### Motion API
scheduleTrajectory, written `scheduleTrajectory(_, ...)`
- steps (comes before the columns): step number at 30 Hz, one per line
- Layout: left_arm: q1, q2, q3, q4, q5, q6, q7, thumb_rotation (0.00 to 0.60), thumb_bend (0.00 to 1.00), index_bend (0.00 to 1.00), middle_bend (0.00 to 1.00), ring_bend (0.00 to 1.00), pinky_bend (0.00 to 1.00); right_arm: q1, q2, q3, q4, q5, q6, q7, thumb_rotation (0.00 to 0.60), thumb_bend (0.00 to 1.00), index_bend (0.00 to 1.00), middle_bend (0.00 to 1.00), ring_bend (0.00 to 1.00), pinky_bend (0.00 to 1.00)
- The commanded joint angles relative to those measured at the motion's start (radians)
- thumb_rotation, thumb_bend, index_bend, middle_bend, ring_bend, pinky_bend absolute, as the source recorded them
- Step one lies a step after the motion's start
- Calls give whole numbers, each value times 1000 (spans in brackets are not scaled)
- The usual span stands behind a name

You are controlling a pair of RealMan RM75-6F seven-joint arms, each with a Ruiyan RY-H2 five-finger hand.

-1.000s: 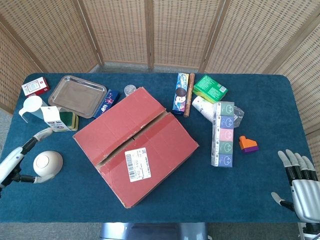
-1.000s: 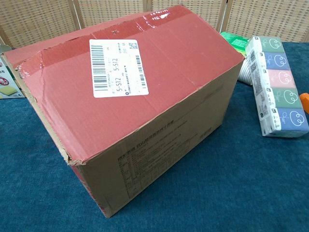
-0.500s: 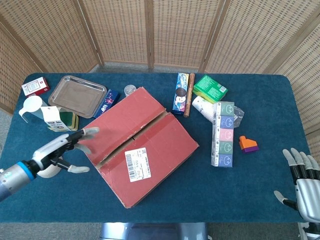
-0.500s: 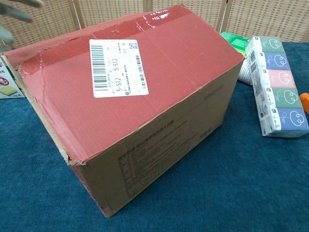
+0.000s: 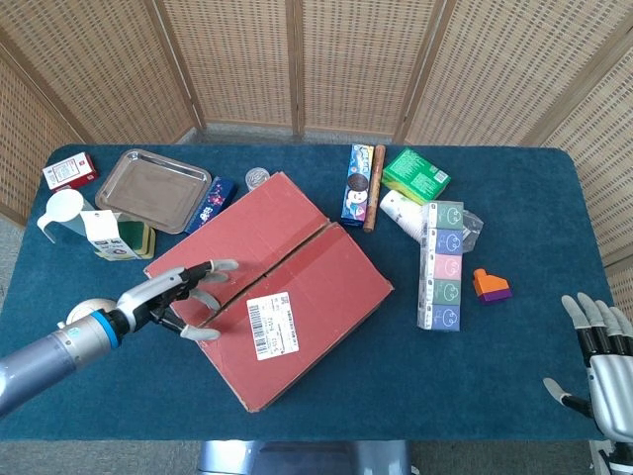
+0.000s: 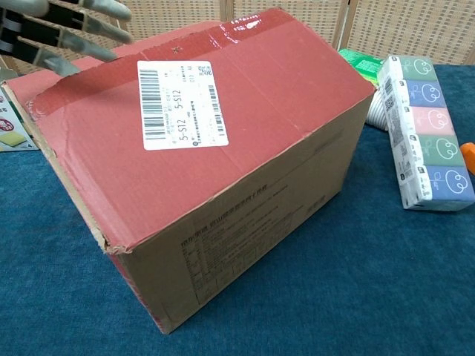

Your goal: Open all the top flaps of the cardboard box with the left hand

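While the cardboard box [image 5: 269, 288] is seen whole in the head view, its front and side walls are hidden from above; only the red top flaps show, lying flat and shut, with a seam running diagonally between them and a white barcode label [image 5: 270, 325] on the near flap. The box sits mid-table on the blue cloth [image 5: 465, 386], turned at an angle. The left hand [image 5: 176, 296] is held over the box's left corner, fingers spread and extended toward the seam, nothing gripped; whether the fingertips touch the cardboard cannot be told. The left forearm is cut off at the left frame edge. The right hand [image 5: 601, 356] is partly cut off at the lower right corner, fingers apart and upright, holding nothing, well apart from the box. A metal tray [image 5: 153, 190], a tissue multipack [image 5: 442, 263] and a green packet [image 5: 415, 174] are seen around the box.

When the chest view is taken, the box [image 6: 223, 185] fills most of the frame, top still closed. Only the fingers [image 6: 70, 22] of the left hand are seen, at the top left corner, the palm cut off; they are spread above the far left edge of the box top, empty, and contact cannot be judged. The right hand is not shown here. The tissue multipack [image 6: 430, 141] is cut by the right edge.
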Motion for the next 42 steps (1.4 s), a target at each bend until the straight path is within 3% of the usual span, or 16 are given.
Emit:
scheduleTrajectory(1,-12,-34,-11,-11,-42,-19,35,600,0,113,0,117,282,0,1,0,0,0,0,1,600,0,0,0,0,0)
scheduleTrajectory(13,-18,-79,-68,-67,-151,3,129,600,0,111,0,117,278,1,1,-1,0,0,-3,0,600,0,0,0,0,0)
scheduleTrajectory(32,4,-118,-192,-142,-202,100,108,600,0,119,0,124,287,0,4,-4,-2,-5,-3,2,600,0,0,0,0,0)
scheduleTrajectory(42,-71,-212,-243,-149,-293,52,165,600,0,122,0,124,288,3,14,-4,-4,9,-16,21,600,0,0,0,0,0)
